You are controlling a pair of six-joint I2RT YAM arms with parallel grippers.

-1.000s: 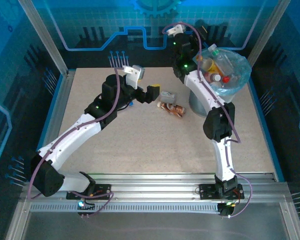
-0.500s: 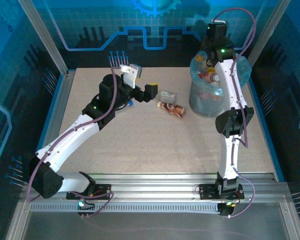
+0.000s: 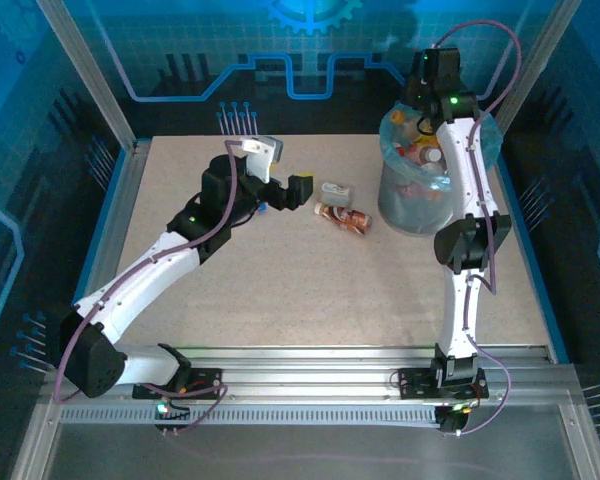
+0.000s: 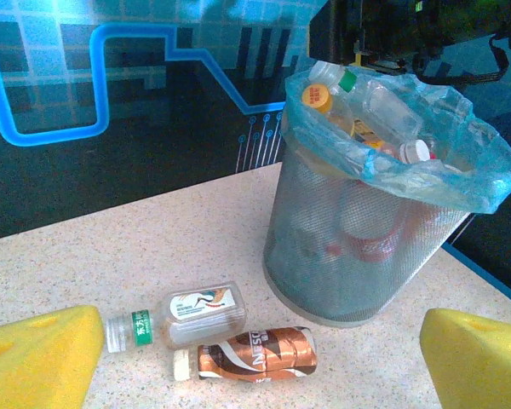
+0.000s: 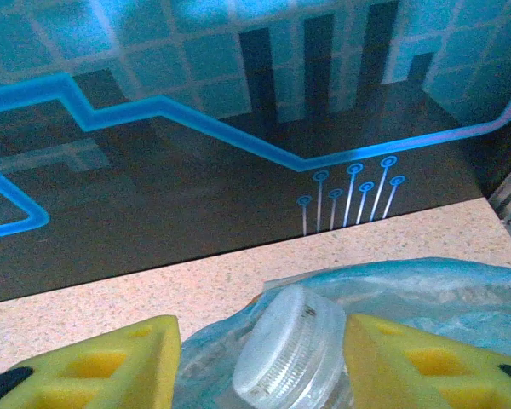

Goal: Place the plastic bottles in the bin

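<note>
Two plastic bottles lie on the table left of the bin: a clear one with a white label and green neck band (image 4: 200, 311) (image 3: 334, 190), and a brown-labelled one (image 4: 255, 354) (image 3: 345, 216) beside it. My left gripper (image 4: 261, 341) (image 3: 285, 170) hovers open just left of them, holding nothing. The grey mesh bin (image 4: 349, 256) (image 3: 410, 205), lined with a blue bag, holds several bottles (image 4: 324, 94). My right gripper (image 5: 260, 341) (image 3: 422, 100) hangs over the bin's far rim. Its yellow pads (image 5: 409, 358) stand apart around a clear ribbed cap (image 5: 289, 345), with a gap on the left side.
The blue bag's edge (image 5: 392, 281) spills over the bin rim. The blue-lit back wall (image 3: 280, 70) rises just behind the bin. Metal frame rails (image 3: 115, 200) border the speckled tabletop (image 3: 300, 290).
My right arm has swung from the bin's left side to above its far rim, and its jaws have narrowed. The left arm has barely shifted.
</note>
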